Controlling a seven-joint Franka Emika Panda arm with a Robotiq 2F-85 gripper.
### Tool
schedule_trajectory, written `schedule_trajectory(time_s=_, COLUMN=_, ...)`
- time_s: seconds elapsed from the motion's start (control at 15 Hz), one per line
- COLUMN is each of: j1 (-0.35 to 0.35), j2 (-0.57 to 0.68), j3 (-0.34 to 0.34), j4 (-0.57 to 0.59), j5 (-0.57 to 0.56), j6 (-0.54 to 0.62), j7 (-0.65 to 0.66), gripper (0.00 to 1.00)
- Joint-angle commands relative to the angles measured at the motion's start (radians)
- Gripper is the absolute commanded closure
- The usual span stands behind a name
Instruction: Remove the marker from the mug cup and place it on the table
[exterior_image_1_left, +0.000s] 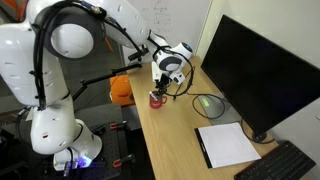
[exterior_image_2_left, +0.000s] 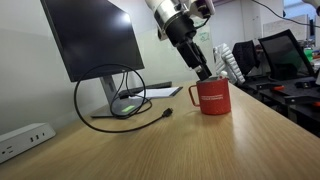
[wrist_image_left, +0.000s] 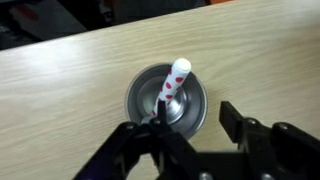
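The mug cup (wrist_image_left: 166, 98) stands upright on the light-wood table (wrist_image_left: 60, 70). It looks red from the side (exterior_image_2_left: 212, 97) and shows small in an exterior view (exterior_image_1_left: 157, 99). The marker (wrist_image_left: 176, 78), white with red dots, leans inside it with its tip above the rim. My gripper (wrist_image_left: 196, 118) is open right above the mug. One finger is above the mug's opening beside the marker and the other hangs outside the rim. From the side the gripper (exterior_image_2_left: 203, 72) dips to the mug's rim. The marker's white tip shows in the second exterior view.
A monitor (exterior_image_2_left: 95, 40) stands on the table with a looped black cable (exterior_image_2_left: 120, 105) at its foot. A sheet of paper (exterior_image_1_left: 226, 143) and a keyboard (exterior_image_1_left: 285, 165) lie near it. An orange object (exterior_image_1_left: 121, 88) sits at the table's edge. A power strip (exterior_image_2_left: 25, 137) is near the wall.
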Motion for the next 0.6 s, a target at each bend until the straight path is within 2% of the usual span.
schedule_trajectory(time_s=0.0, j1=-0.007, j2=-0.052, j3=-0.015, j4=-0.034, j5=0.05, j6=-0.018, j7=-0.043, gripper=0.47)
schedule_trajectory(time_s=0.07, j1=-0.009, j2=-0.06, j3=-0.018, j4=-0.042, j5=0.055, j6=-0.017, j7=-0.049, gripper=0.54)
schedule_trajectory(time_s=0.13, j1=-0.013, j2=-0.064, j3=-0.022, j4=-0.047, j5=0.061, j6=-0.021, j7=-0.058, gripper=0.55)
schedule_trajectory(time_s=0.2, j1=-0.015, j2=-0.064, j3=-0.026, j4=-0.049, j5=0.063, j6=-0.028, j7=-0.062, gripper=0.61)
schedule_trajectory(time_s=0.33, j1=-0.017, j2=-0.05, j3=-0.031, j4=-0.043, j5=0.057, j6=-0.051, j7=-0.067, gripper=0.59)
schedule_trajectory(time_s=0.4, j1=-0.015, j2=-0.046, j3=-0.033, j4=-0.045, j5=0.049, j6=-0.058, j7=-0.06, gripper=0.61)
schedule_trajectory(time_s=0.53, j1=-0.014, j2=-0.045, j3=-0.036, j4=-0.052, j5=0.041, j6=-0.071, j7=-0.059, gripper=0.6)
